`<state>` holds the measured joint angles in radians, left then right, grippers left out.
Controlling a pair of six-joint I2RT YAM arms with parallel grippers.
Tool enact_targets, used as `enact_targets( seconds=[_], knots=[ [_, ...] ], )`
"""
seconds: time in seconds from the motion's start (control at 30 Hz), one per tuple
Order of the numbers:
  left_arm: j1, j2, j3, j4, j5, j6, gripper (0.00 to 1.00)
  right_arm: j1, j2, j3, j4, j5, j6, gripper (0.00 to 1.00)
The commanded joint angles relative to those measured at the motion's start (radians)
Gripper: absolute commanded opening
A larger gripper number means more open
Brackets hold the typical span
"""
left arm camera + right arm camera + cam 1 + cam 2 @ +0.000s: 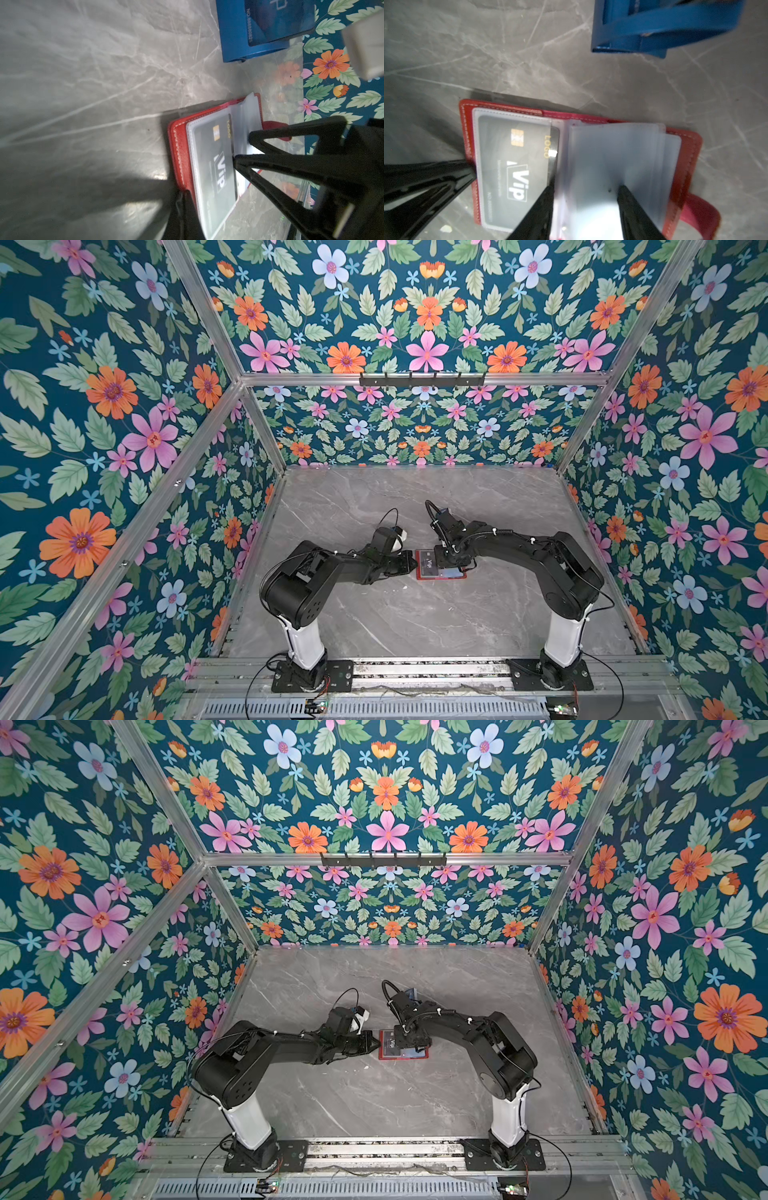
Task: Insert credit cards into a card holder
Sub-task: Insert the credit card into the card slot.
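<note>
the red card holder point(693, 158) lies open on the grey marble table point(571, 72) between the two arms. a grey vip card point(512, 166) sits in the clear sleeve on the side nearest the left gripper point(470, 170), whose jaws are pressed together, tip at the holder's outer edge. the right gripper point(585, 187) hangs over the pages, jaws spread and pinching nothing, one finger at the card's edge and the other on the loose clear sleeves point(623, 155). a blue card rack point(234, 41) stands nearby with a bluish card point(276, 20) in it.

card holder point(691, 162): red | credit card point(500, 145): dark grey | rack point(654, 37): blue | table point(467, 52): grey marble
</note>
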<state>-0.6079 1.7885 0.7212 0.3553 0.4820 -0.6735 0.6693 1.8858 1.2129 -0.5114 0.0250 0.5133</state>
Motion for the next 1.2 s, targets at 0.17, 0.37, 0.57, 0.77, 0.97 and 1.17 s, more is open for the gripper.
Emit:
enact_targets(
  seconds=[0.17,0.37,0.57,0.77,0.97,1.17],
  knots=[
    [0.000,0.002,-0.006,-0.077,-0.034,0.017,0.00,0.002,-0.061,-0.024,-0.081,0.075,0.037,0.53],
    [0.000,0.002,-0.008,-0.081,-0.039,0.020,0.00,0.000,-0.095,-0.030,-0.053,0.020,0.029,0.48],
    [0.000,0.003,-0.004,-0.084,-0.039,0.019,0.00,0.002,-0.055,-0.012,-0.028,-0.053,0.023,0.27],
    [0.000,0.000,-0.003,-0.087,-0.039,0.020,0.00,0.001,-0.024,0.003,-0.031,-0.050,0.032,0.17],
    [0.000,-0.008,-0.004,-0.091,-0.039,0.023,0.00,0.001,0.010,0.025,-0.042,-0.052,0.033,0.16],
    [0.000,-0.006,-0.005,-0.091,-0.036,0.026,0.00,0.002,0.033,0.040,-0.047,-0.077,0.030,0.21]
  ],
)
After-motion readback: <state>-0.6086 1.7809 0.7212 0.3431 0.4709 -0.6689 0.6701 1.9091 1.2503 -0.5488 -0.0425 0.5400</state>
